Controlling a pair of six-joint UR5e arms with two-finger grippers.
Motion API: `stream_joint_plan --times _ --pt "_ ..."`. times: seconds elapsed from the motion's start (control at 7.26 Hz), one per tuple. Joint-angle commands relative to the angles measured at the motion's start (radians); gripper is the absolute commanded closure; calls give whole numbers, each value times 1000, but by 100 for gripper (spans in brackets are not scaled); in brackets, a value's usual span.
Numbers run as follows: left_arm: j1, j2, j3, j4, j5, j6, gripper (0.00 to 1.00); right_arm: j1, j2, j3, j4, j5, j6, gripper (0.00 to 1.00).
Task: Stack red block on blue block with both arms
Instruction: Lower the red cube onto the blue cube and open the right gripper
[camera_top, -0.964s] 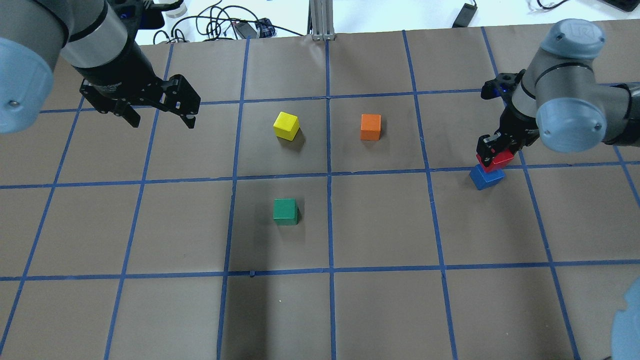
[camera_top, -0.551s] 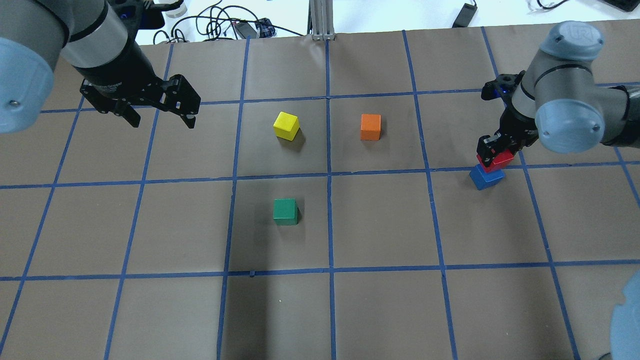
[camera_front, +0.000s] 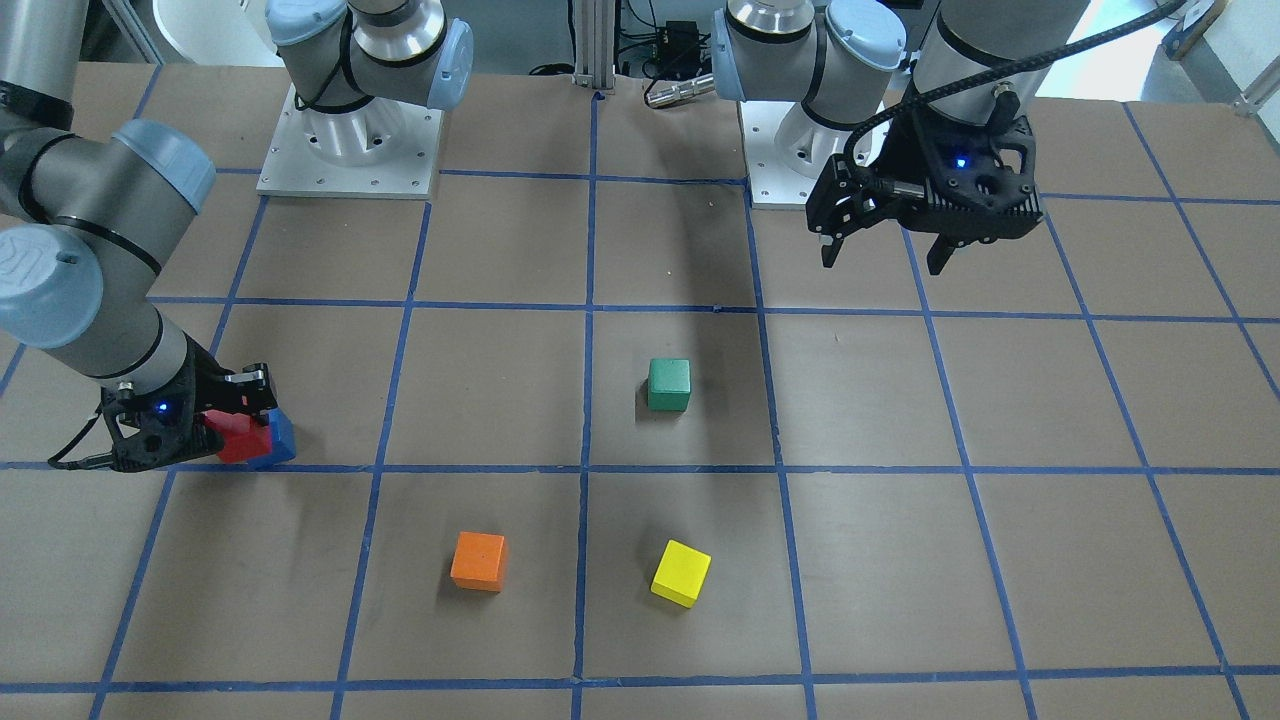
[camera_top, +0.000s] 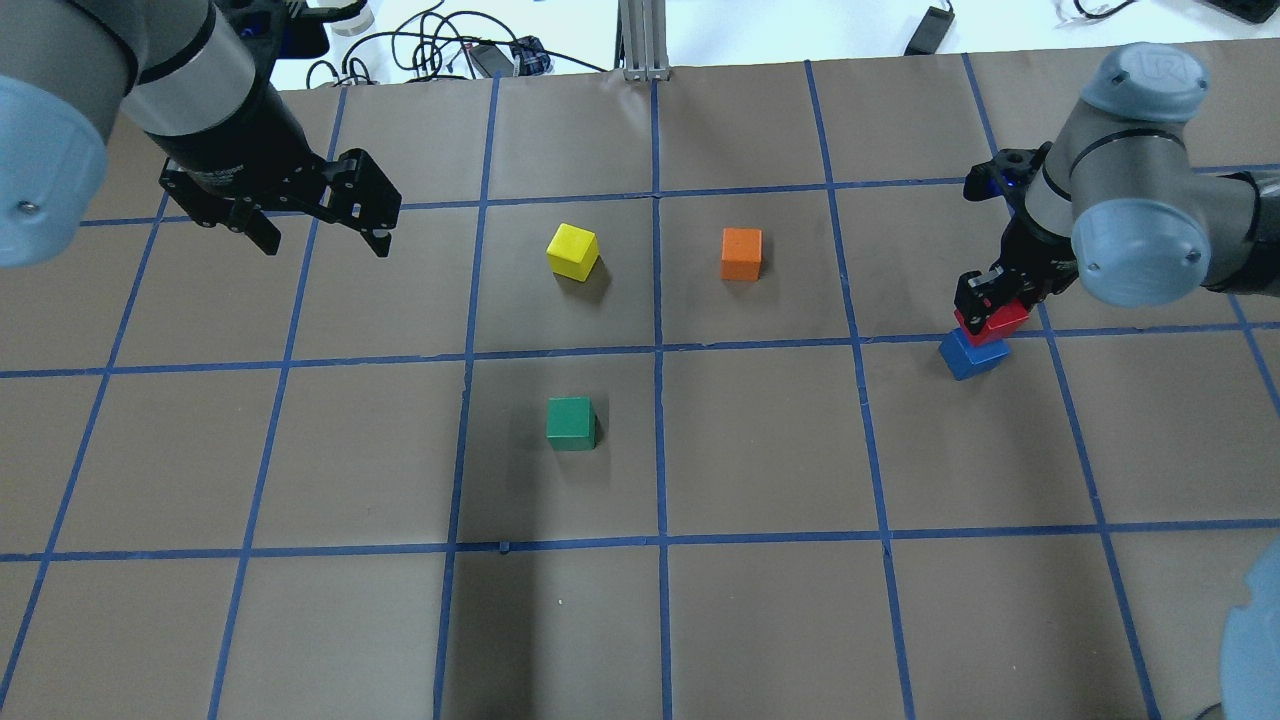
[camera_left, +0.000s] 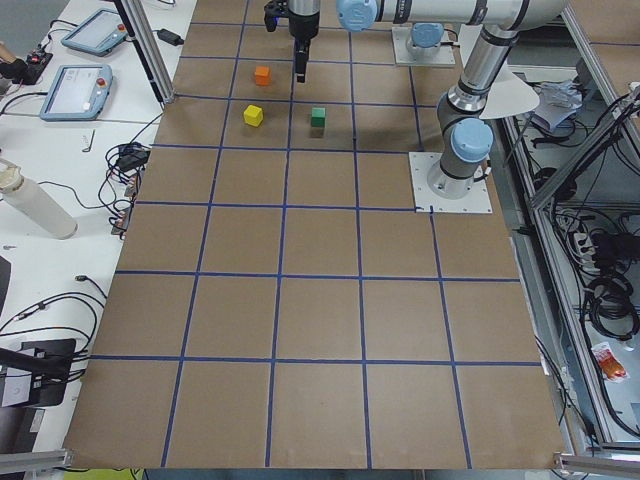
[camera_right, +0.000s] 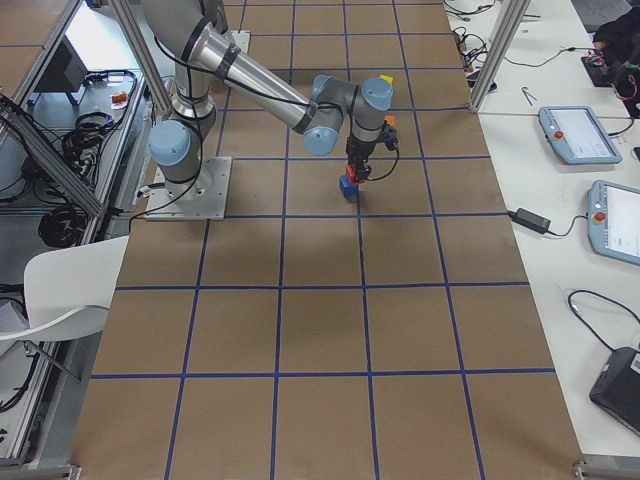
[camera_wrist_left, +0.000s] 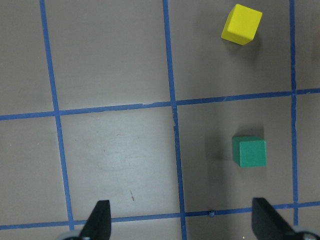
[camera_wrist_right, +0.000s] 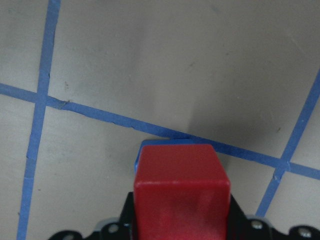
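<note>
The red block (camera_top: 996, 322) sits on top of the blue block (camera_top: 971, 356) at the table's right side, on a blue tape line. My right gripper (camera_top: 990, 302) is shut on the red block, and the two blocks touch. The right wrist view shows the red block (camera_wrist_right: 181, 190) between the fingers, with a sliver of the blue block (camera_wrist_right: 165, 144) beneath it. The front-facing view shows the red block (camera_front: 240, 440), the blue block (camera_front: 281, 441) and the right gripper (camera_front: 222, 428). My left gripper (camera_top: 325, 238) is open and empty, raised over the far left, and also shows in the front-facing view (camera_front: 882, 258).
A yellow cube (camera_top: 572, 250) and an orange cube (camera_top: 741, 254) lie on the table mid-far. A green cube (camera_top: 571, 422) lies nearer the middle. The left wrist view shows the green cube (camera_wrist_left: 249, 151) and the yellow cube (camera_wrist_left: 242, 24) below my open left gripper.
</note>
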Motion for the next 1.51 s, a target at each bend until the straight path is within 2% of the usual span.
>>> stream_joint_plan --times 0.0,0.69,0.83,0.96,1.1,1.24,1.38 --pt "0 2 -1 -1 0 0 0 0 0 0 11 -14 0 58" --pt "0 2 0 -1 0 0 0 0 0 2 17 -12 0 58" --pt "0 2 0 1 0 2 0 0 1 2 17 -12 0 53" --pt "0 2 0 1 0 0 0 0 1 2 16 -12 1 39" --pt "0 1 0 1 0 2 0 0 3 2 14 -12 0 30" --pt "0 2 0 1 0 2 0 0 3 2 14 -14 0 9" --pt "0 1 0 1 0 2 0 0 1 2 16 -14 1 2"
